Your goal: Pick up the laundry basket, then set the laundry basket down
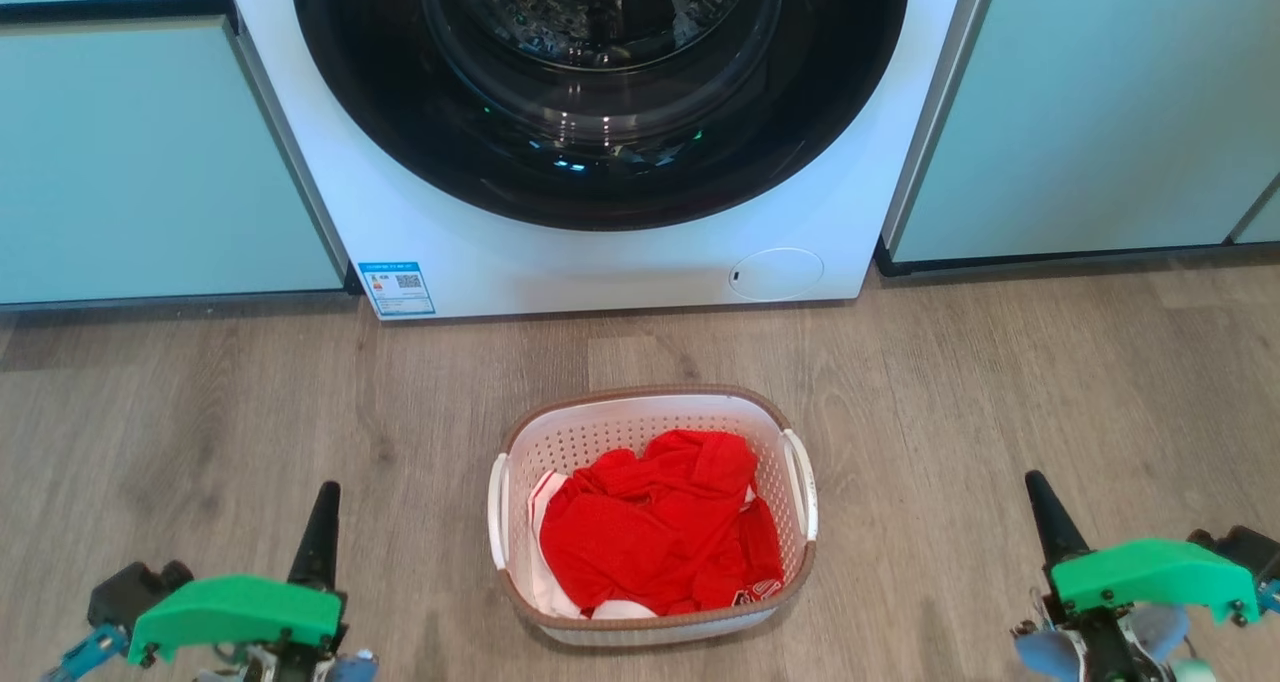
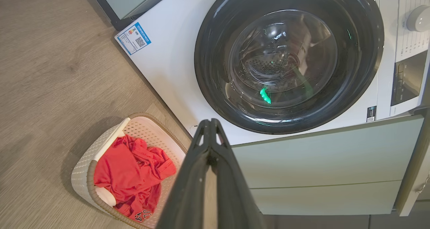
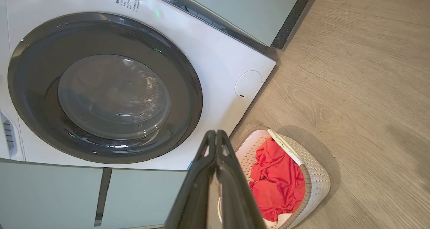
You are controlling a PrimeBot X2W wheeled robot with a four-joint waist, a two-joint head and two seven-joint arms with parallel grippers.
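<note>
Nearest: left end effector [image 1: 325,502] 7 o'clock, right end effector [image 1: 1040,492] 5 o'clock, both shut, empty. We judge laundry basket [image 1: 650,394] light, stiff; take side handles [image 1: 497,510], 9 and 3.

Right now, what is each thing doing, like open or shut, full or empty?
laundry basket: upright on the floor, not lifted, clothes inside
red clothes: crumpled in the basket
washing machine door: shut
left gripper: shut, empty, apart from the basket
right gripper: shut, empty, apart from the basket

Home laundry nook: washing machine [image 1: 600,122], cabinets [image 1: 1100,112], wood floor [image 1: 1000,382].
</note>
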